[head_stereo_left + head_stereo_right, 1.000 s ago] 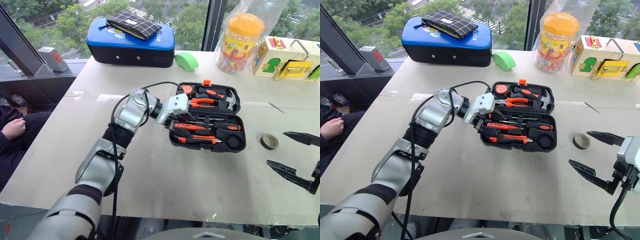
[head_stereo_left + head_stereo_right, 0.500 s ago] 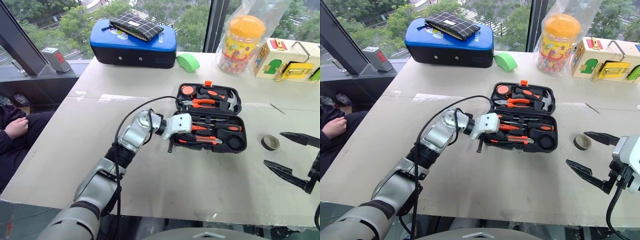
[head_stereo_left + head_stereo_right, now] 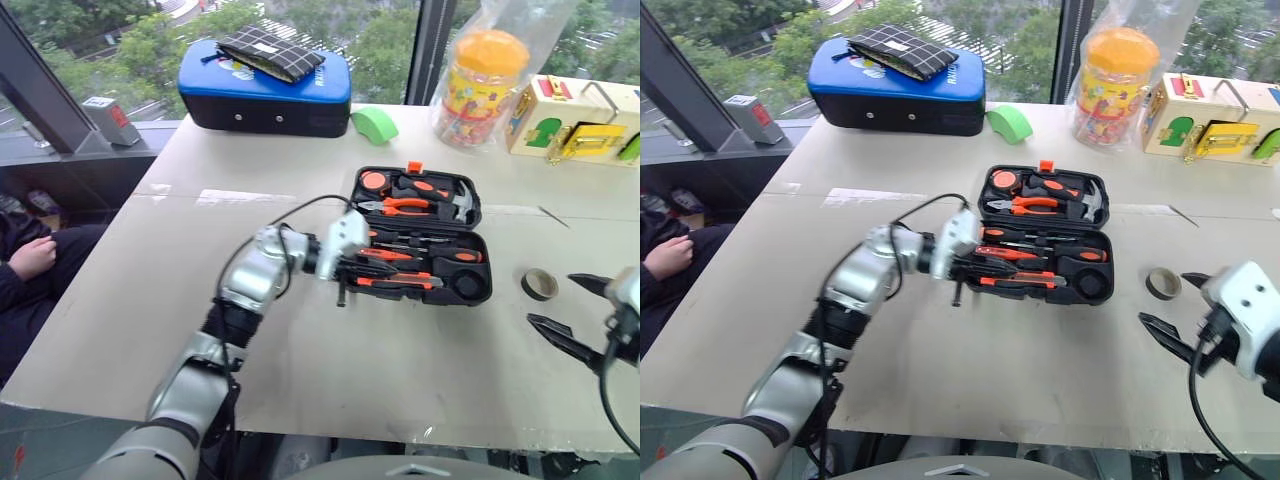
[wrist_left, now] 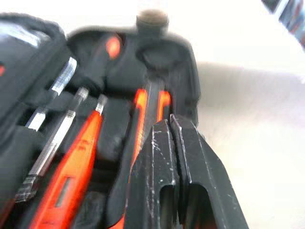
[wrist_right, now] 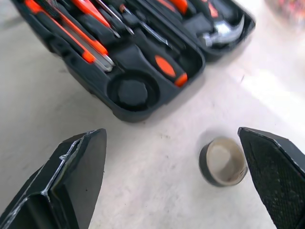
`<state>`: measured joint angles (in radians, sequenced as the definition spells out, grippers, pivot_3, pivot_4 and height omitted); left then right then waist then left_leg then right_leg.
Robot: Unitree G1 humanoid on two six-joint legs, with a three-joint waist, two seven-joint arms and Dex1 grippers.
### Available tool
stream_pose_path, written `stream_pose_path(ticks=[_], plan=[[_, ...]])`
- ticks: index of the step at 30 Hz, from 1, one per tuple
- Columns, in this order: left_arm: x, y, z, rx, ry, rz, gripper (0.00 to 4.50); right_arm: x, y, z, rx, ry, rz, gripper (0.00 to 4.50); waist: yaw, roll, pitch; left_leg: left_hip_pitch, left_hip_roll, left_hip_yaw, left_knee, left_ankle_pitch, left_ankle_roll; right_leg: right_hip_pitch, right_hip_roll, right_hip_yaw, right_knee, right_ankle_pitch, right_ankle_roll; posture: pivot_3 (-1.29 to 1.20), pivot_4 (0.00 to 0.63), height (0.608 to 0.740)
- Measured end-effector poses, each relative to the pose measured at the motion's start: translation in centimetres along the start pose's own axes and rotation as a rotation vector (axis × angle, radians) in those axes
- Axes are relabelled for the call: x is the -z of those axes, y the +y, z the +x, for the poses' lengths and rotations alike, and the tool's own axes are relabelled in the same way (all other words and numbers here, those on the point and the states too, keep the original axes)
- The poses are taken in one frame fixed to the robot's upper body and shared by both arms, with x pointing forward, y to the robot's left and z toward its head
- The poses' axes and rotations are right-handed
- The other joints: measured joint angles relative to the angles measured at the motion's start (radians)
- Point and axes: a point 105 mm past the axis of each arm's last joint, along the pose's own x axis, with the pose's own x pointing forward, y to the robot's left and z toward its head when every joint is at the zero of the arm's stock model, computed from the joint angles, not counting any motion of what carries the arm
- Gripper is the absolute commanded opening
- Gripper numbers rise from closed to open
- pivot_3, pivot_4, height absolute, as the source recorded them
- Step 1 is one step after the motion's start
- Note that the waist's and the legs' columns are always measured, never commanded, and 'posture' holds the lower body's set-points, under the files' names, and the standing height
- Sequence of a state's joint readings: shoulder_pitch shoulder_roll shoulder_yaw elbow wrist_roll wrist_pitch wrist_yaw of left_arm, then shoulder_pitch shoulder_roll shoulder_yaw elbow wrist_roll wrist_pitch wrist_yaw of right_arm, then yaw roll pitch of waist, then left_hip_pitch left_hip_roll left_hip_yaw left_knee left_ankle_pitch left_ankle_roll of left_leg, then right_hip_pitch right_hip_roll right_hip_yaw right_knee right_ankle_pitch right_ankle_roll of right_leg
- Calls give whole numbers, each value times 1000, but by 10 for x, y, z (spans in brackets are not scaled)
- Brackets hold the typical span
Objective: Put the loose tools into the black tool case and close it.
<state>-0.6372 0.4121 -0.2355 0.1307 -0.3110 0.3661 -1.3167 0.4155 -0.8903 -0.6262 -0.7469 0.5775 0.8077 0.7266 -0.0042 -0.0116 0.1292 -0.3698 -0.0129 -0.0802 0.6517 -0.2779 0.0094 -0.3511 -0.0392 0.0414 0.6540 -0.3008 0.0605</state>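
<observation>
Leftmost, left gripper (image 3: pixel 341 290), fingers nearly together and holding nothing, at near-left edge of open black tool case (image 3: pixel 420 236) mid-table; right of case, small black tape roll (image 3: pixel 540 283) loose on table; right gripper (image 5: pixel 176 176) spread wide beside roll.

I'm looking down on a pale beige table (image 3: pixel 330 360) with a strip of shiny tape (image 3: pixel 235 197) running across it. Beyond its far edge, big windows (image 3: pixel 380 40) show green treetops in daylight, split by a dark vertical frame post (image 3: pixel 432 45); a slanted dark beam (image 3: pixel 40 85) crosses at the left, with a small grey box with a red label (image 3: pixel 104 115) sitting on the dark sill (image 3: pixel 60 150) beside it.
</observation>
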Motion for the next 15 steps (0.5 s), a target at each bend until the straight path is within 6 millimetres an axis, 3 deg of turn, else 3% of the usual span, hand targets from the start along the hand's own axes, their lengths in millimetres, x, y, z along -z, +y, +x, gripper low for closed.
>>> stream_pose_path(ticks=[2, 5, 11, 15], plan=[[-21, -11, -6, 33, -53, 13, 2204, 8, -7, 7, -2, 61, 74, 3925, 0, 0, 0, 0, 0, -1, 0, 0, 0, 1, -1, 0, -3, 0, 0, 0, 150, 740], [-36, -30, -5, 85, -80, -11, 3542, 13, -17, 21, 3, 122, 110, 2784, -1, 1, 0, -1, -1, -1, 0, 0, 0, 2, -1, 0, -5, 0, 0, 0, 150, 740], [-48, -48, -9, 105, -72, -1, 3542, 31, -43, 43, 92, 281, 90, 2784, -4, 3, 2, -1, -1, -2, -1, 0, 0, 2, -1, 0, -7, 0, 0, 0, 150, 740], [-51, -50, -10, 64, -81, 15, 3542, 30, -53, 58, 83, 307, 78, 2784, -7, 4, 3, -1, -1, -2, -2, 0, 0, 2, -1, 0, -8, 0, 0, 0, 150, 740]])
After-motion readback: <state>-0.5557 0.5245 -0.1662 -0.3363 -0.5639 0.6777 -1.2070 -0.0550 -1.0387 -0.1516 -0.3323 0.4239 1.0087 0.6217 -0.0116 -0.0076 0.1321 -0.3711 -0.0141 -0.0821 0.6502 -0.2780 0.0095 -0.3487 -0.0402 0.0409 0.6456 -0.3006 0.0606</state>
